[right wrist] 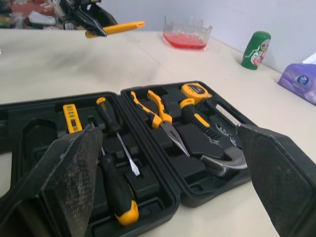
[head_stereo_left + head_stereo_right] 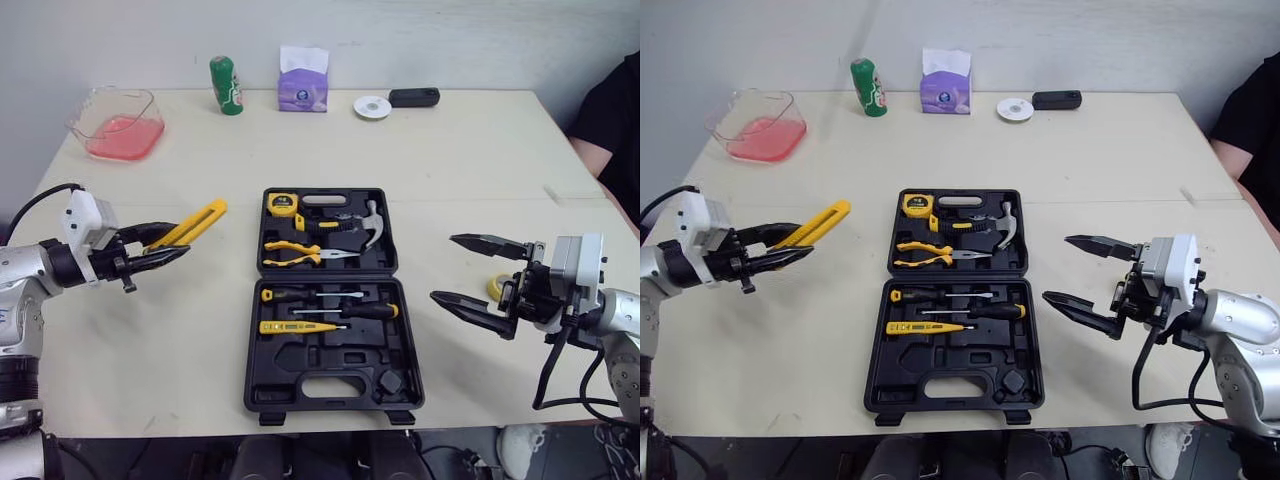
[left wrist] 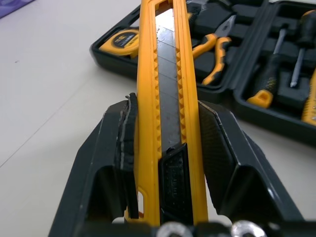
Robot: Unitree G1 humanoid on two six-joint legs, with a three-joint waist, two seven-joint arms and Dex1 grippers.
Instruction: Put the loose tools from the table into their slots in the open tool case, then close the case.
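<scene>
Left gripper [image 2: 178, 243] clamps the yellow utility knife [image 2: 197, 221] between its jaws; right gripper [image 2: 443, 267] gapes.

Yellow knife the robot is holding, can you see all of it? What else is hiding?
The utility knife: its back end hidden between the jaws of the left gripper, head and left wrist views.
A small yellow thing: mostly behind the open right gripper, left eye view; cannot tell what.
The person: cut off by the right edge.
</scene>
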